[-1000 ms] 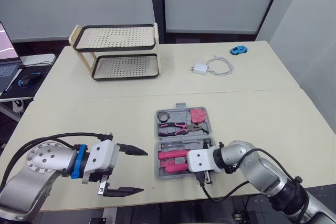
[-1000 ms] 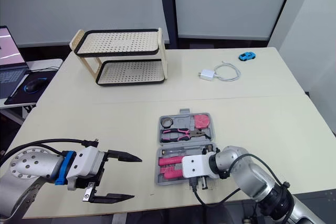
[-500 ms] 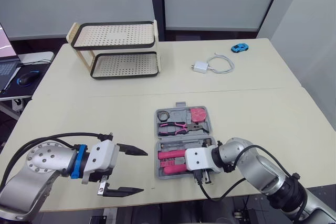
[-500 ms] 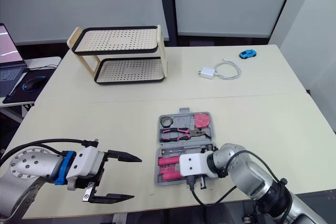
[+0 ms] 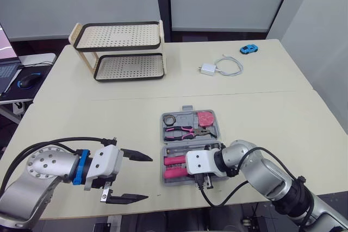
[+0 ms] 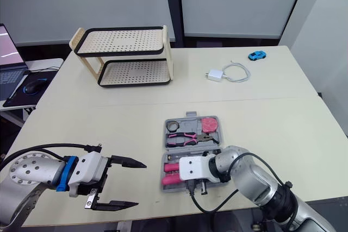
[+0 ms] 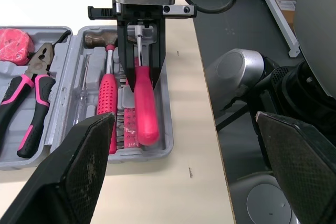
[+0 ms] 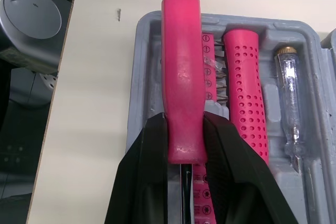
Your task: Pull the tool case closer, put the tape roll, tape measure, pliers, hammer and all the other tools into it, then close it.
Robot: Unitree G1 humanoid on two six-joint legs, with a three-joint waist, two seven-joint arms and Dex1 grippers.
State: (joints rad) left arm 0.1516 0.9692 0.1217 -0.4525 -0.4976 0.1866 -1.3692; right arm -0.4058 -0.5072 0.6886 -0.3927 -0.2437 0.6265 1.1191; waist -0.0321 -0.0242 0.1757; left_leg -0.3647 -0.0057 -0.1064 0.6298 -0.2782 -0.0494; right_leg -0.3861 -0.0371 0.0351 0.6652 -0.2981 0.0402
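The grey tool case [image 5: 213, 134] lies open near the table's front edge. Its far half holds a tape roll [image 5: 169, 119], pink-handled pliers [image 5: 187, 131] and a pink tape measure [image 5: 205, 118]. In the near half lie the hammer [image 7: 106, 103] and a clear tester pen [image 8: 291, 103]. My right gripper [image 8: 184, 145] is shut on a pink-handled screwdriver [image 8: 181, 77], holding it over the slot by the case's near edge. I cannot tell whether it rests in the slot. My left gripper [image 5: 148, 177] hangs open, left of the case, with nothing in it.
A two-tier perforated rack [image 5: 122, 52] stands at the back left. A white charger with its cable [image 5: 217, 69] and a blue toy car [image 5: 248, 49] lie at the back right. A side desk with a mouse [image 5: 27, 82] is at the far left.
My right gripper has slid left along the near half of the case with the screwdriver in it. The left gripper has stayed put.
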